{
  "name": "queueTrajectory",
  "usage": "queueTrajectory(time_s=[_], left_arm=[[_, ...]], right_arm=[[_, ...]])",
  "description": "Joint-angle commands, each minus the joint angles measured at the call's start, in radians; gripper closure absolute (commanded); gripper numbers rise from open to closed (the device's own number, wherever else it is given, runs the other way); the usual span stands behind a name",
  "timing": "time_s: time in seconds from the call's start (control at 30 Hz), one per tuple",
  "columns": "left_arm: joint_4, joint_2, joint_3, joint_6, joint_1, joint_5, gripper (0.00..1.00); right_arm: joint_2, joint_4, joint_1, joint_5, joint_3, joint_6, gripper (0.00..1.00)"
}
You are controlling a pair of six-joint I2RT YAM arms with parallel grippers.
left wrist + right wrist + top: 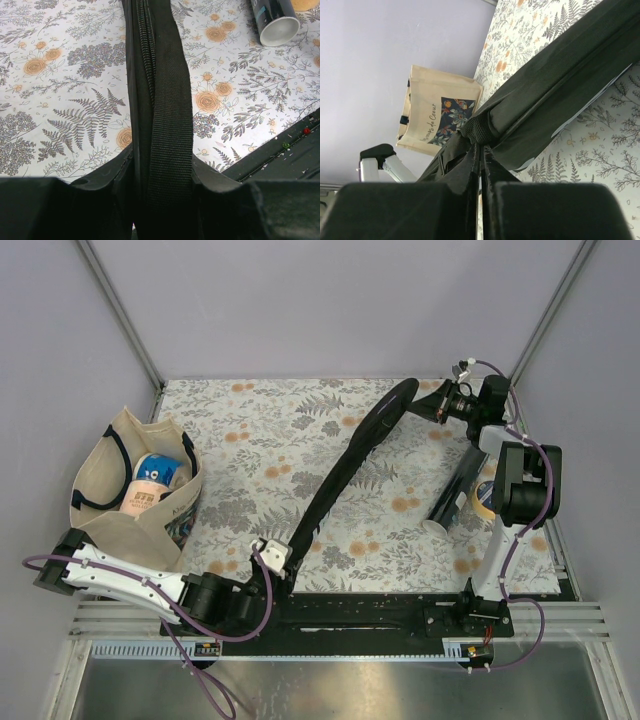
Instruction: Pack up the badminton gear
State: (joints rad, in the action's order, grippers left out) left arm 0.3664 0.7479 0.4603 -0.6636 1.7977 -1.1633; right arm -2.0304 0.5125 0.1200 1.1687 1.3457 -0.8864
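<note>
Showing ribbed webbing [167, 125] and zipper coil [145, 50]: long black cover [340, 475]

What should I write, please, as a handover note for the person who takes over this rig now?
Left gripper: shut on the racquet cover, near end.
Right gripper: shut on the cover's far edge.
The cover spans the table diagonally, gripped at both ends. The tube lies to its right, one end open, not packed.
Racquets, shuttlecocks: not visible; whether they are inside the cover, I cannot tell.
Left to do: pack the tube, check the zip.
</note>
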Motion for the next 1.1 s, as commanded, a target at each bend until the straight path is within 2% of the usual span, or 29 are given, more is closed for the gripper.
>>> queueTrajectory(time_s=[0.0,0.13,0.33,0.43,0.73,1.0,1.07], left_arm=[[-0.046,-0.007,0.057,-0.008,0.0,-0.021,1.0],[-0.066,-0.005,0.055,0.012,0.0,-0.03,1.0],[-0.118,0.005,0.043,0.038,0.002,-0.032,1.0],[-0.124,0.016,0.046,0.042,0.002,-0.032,1.0],[-0.152,0.027,0.051,0.064,0.002,-0.033,1.0],[-0.184,0.051,0.052,0.094,0.002,-0.039,1.0],[-0.188,0.06,0.055,0.104,0.002,-0.042,1.0]], right_arm=[[0.015,0.046,-0.002,-0.003,-0.017,0.007,1.0],[0.038,0.099,-0.006,-0.012,-0.052,-0.051,1.0],[0.052,0.407,-0.023,-0.015,-0.14,-0.323,1.0],[0.053,0.513,-0.034,-0.023,-0.172,-0.404,1.0],[0.078,0.584,-0.075,-0.056,-0.235,-0.48,1.0],[0.127,0.578,-0.115,-0.063,-0.324,-0.462,1.0],[0.15,0.57,-0.158,-0.06,-0.353,-0.445,1.0]])
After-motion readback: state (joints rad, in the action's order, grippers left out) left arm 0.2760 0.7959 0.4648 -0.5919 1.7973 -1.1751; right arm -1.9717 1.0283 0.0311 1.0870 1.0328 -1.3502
